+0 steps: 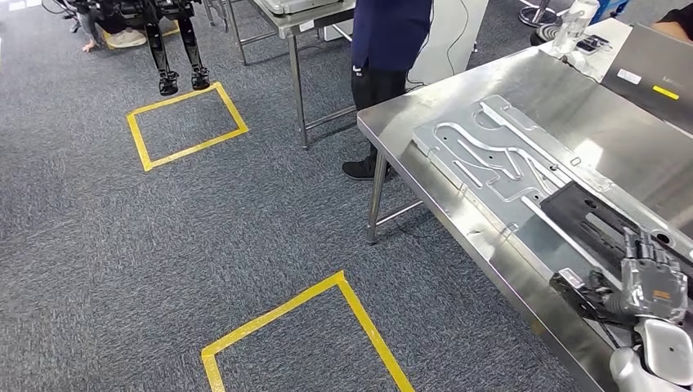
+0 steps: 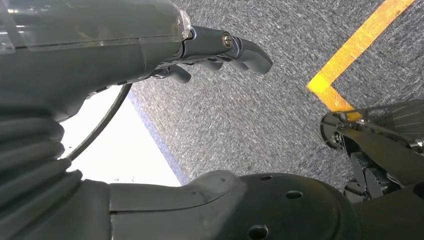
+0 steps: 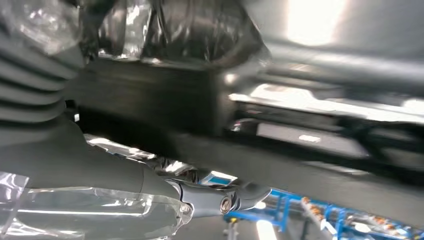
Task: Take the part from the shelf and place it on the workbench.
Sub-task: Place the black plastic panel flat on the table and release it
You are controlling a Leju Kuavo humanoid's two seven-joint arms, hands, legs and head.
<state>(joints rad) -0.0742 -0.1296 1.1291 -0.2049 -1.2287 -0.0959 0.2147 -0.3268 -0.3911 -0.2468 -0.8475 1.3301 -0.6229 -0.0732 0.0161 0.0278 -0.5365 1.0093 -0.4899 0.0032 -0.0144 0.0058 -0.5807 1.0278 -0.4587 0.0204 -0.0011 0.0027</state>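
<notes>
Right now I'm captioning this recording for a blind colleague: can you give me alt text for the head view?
The robot's right hand is open by a flat black part at the near end of a steel workbench, which bears a silver grooved plate. Beyond lie grey carpet with yellow tape squares, and a person stands by the bench.

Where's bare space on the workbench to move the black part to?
The black part lies at the workbench's near end, overlapping the silver plate. Free patches: the corner nearest the person, and the strip beyond the plate toward the far edge. It is crowded at the plate and the far clutter.
</notes>
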